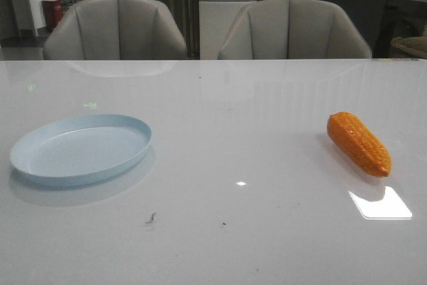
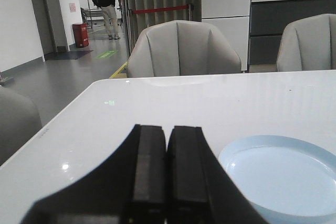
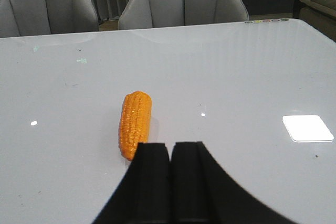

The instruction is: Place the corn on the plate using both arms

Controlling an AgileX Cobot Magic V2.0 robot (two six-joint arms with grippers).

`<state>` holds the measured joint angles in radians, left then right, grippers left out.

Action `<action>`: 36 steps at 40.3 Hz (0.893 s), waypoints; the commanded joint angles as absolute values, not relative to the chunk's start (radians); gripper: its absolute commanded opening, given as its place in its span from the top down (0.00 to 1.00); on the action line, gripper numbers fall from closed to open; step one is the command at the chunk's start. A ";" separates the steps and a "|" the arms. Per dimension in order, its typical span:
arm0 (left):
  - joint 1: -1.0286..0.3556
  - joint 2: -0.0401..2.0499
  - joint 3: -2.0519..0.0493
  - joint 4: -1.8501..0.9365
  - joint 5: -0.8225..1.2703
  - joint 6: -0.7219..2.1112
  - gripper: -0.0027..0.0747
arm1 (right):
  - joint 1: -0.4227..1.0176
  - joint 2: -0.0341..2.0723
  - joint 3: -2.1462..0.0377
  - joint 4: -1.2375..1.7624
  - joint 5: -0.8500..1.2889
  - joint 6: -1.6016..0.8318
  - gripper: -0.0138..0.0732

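Observation:
The orange corn (image 1: 359, 143) lies on the white table at the right, tapered end toward the front. It also shows in the right wrist view (image 3: 135, 123), beyond the fingers. The pale blue plate (image 1: 80, 148) sits empty at the left and shows in the left wrist view (image 2: 286, 177). My left gripper (image 2: 168, 129) is shut and empty, raised well short of the plate. My right gripper (image 3: 171, 145) is shut and empty, raised well short of the corn. Neither arm shows in the front view.
The white glossy table (image 1: 233, 105) spans the view. Two grey chairs (image 1: 115, 28) (image 1: 293, 29) stand behind its far edge. A bright light reflection (image 1: 380, 203) lies near the corn. A person (image 2: 106, 4) stands far off in the room.

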<state>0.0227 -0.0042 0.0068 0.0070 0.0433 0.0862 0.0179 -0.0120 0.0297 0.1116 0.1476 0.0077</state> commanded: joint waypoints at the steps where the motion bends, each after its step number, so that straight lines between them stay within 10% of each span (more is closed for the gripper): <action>1: 0.016 -0.022 0.044 0.005 -0.051 0.083 0.85 | 0.017 -0.034 0.007 0.101 0.060 0.006 0.76; 36: 0.016 -0.022 0.044 0.000 -0.071 0.083 0.85 | 0.017 -0.034 0.007 0.101 0.054 0.006 0.76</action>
<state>0.0227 -0.0042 0.0068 0.0070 0.0366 0.0862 0.0179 -0.0120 0.0297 0.1116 0.1476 0.0077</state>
